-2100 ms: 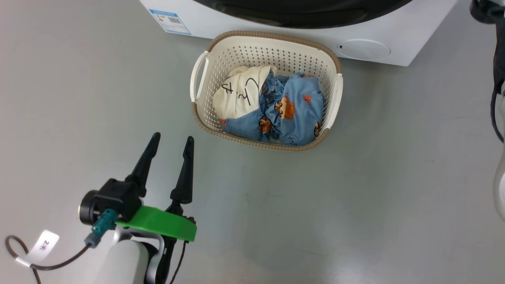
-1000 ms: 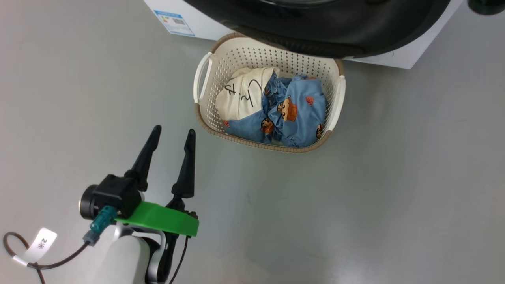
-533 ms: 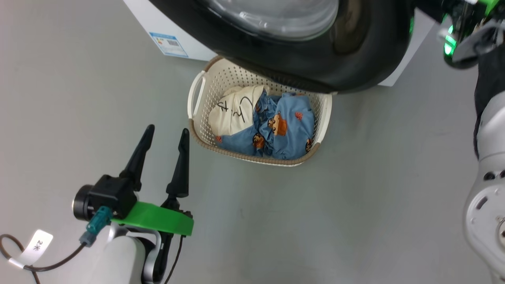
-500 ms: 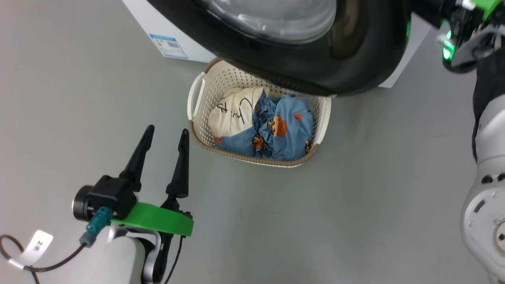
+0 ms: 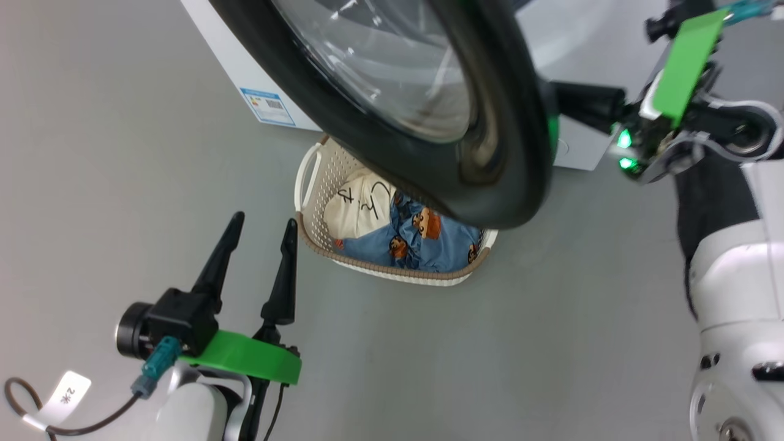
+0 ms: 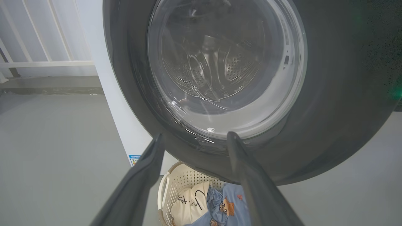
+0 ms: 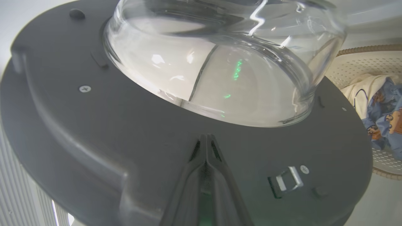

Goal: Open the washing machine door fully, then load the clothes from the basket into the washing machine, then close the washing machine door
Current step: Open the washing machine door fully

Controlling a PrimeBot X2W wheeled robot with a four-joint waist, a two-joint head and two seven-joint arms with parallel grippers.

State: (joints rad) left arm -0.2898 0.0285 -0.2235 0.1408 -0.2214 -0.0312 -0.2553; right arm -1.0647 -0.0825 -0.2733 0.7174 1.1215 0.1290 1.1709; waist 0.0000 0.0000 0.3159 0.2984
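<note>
1. The large round washing machine door [image 5: 508, 122], a glossy black ring around a bulging clear glass bowl, stands partway open from the white box-shaped washing machine [image 5: 233, 55] and overhangs the small cream perforated plastic basket [image 5: 392, 272] on the floor below it.
2. The right gripper [image 7: 206, 138] is closed with its fingers pressed together and nothing between them. Its tips point at the matte grey inner face of the door, beside the metal latch hook [image 7: 290, 182].
3. The left gripper [image 5: 264, 218] is spread wide and empty, held up in front of the machine, well above the basket.
4. Handling, judged: the door is rigid and hinged and should swing under a steady push. The grey inner frame or rim edge is the sound place to bear on, since the glass is smooth and likely slippery.
5. The clothes [image 5: 429, 245], blue bear-print and cream lettered fabric, lie crumpled in the basket. They look soft and light, so a pinch on a raised fold should serve.
6. Not verifiable: the hinge, actual contact between the right fingertips and the door, the basket's far side behind the door, and anything beneath the top garments.
</note>
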